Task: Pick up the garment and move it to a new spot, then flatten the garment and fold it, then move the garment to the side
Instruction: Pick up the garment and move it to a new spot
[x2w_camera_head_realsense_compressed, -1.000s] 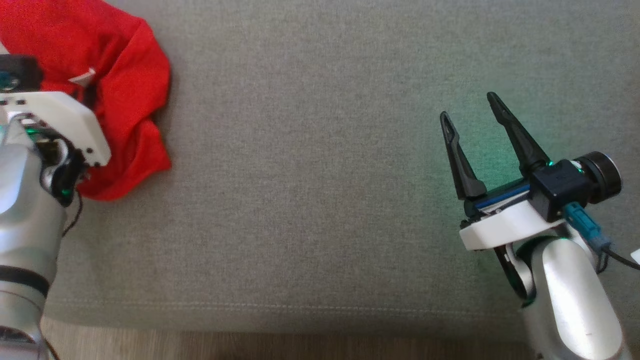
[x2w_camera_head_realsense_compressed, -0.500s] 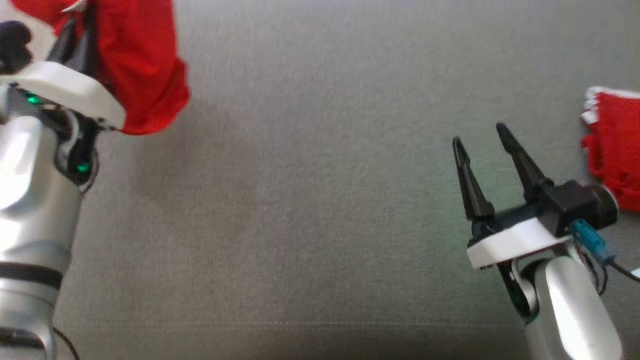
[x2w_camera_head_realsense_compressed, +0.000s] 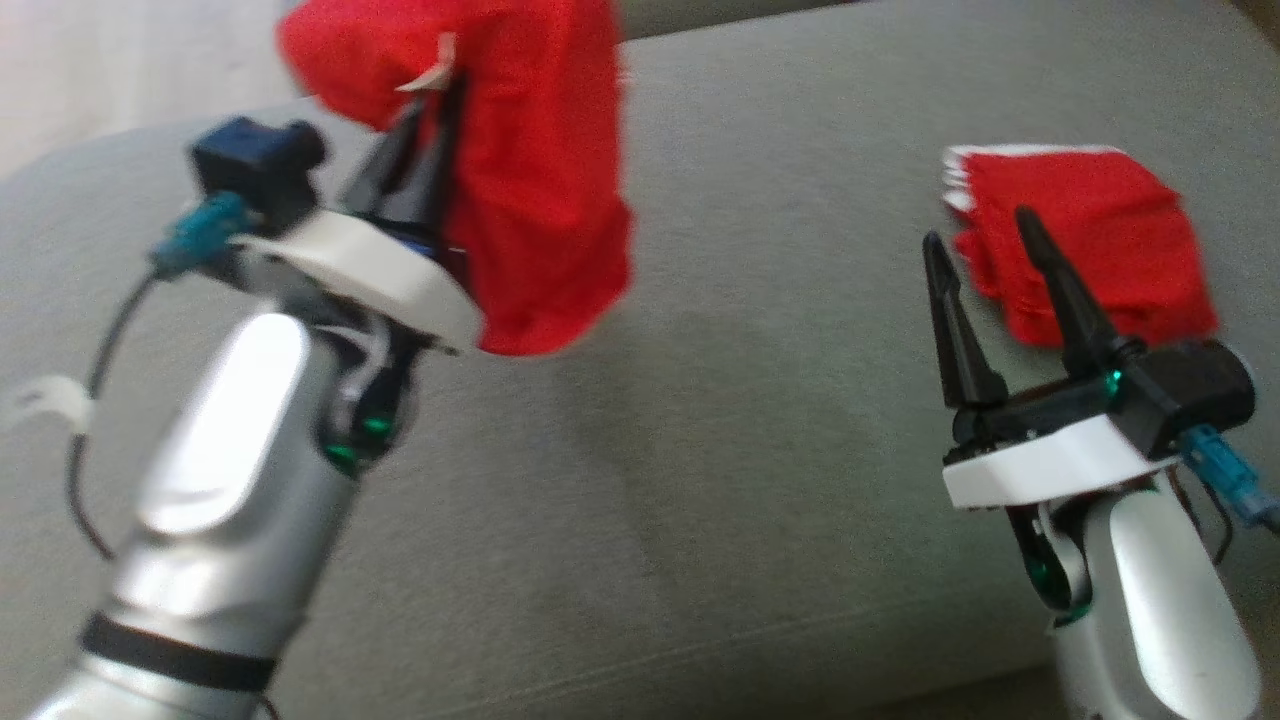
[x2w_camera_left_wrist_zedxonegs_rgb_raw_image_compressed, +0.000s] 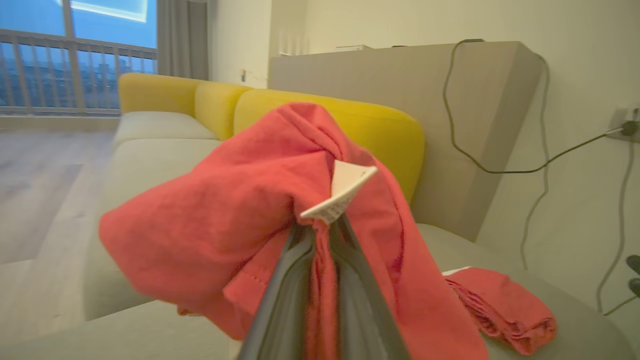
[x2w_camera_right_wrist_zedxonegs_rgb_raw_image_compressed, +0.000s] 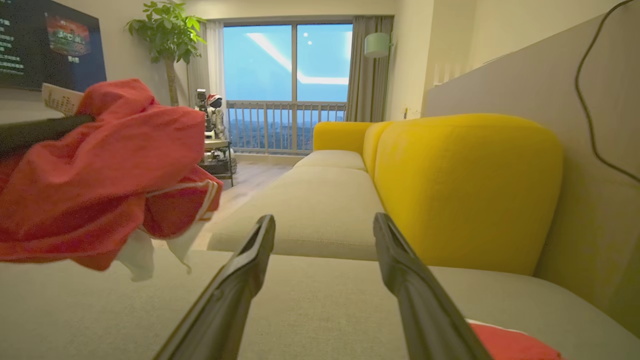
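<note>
Left gripper (x2w_camera_head_realsense_compressed: 432, 95) is closed on the red garment (x2w_camera_head_realsense_compressed: 540, 180); our right gripper (x2w_camera_head_realsense_compressed: 976, 226) stands open and empty, well apart from it. Below we see the grey sofa seat (x2w_camera_head_realsense_compressed: 760, 450). The garment hangs above its left part and seems clear of the cushion. Another red cloth (x2w_camera_head_realsense_compressed: 1090, 230) lies near the right gripper. We judge the garment light, soft and limp, so it will sag and swing. Our pinch is on a bunched fold just beside the white label (x2w_camera_left_wrist_zedxonegs_rgb_raw_image_compressed: 345, 192). For flattening, we think an edge or corner is the better hold.
</note>
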